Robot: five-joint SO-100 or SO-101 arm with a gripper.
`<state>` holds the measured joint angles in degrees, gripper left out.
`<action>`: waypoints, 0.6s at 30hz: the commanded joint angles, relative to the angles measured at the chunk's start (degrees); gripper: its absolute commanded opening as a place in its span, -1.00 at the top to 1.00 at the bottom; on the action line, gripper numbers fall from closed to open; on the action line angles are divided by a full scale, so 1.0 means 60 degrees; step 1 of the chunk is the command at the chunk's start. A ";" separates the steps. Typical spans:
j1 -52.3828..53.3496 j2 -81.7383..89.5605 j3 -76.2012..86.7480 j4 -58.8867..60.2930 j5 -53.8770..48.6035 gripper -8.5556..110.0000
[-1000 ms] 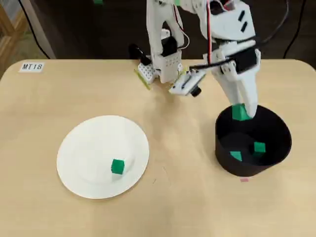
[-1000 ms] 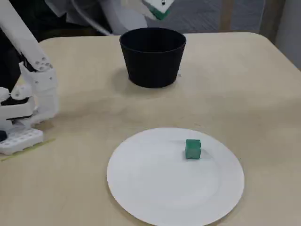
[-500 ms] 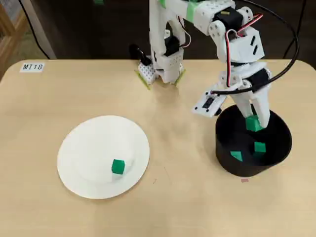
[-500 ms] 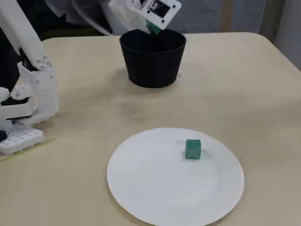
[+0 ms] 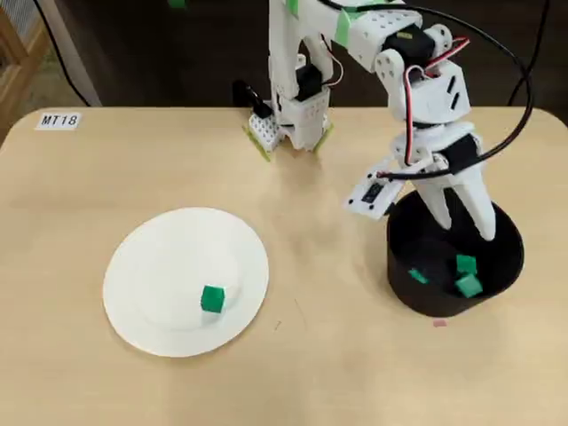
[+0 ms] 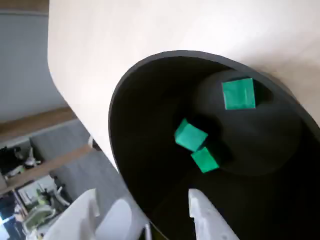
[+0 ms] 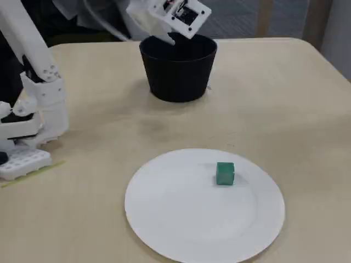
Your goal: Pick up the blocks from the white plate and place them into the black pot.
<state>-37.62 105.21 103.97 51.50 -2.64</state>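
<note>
We counted three green blocks [image 6: 239, 93] lying on the bottom of the black pot [image 5: 401, 277]; in the wrist view two of them sat touching near the middle and the third lay apart by the far wall. Our gripper [image 5: 463, 213] hung over the pot's rim with its fingers spread and nothing between them, so we judged that drop finished. One block [image 7: 225, 173] was left on the white plate [image 7: 164, 219], well apart from the pot. By our reckoning three quarters of the job was done, with one pick and one drop left
</note>
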 commanded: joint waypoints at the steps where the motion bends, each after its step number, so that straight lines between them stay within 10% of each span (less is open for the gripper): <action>1: 0.0615 0.0059 -0.0352 0.0337 -0.0103 0.90; 18: 0.6299 -0.1875 -0.4658 0.5288 -0.1069 0.90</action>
<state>-2.37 93.78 81.56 80.51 -8.44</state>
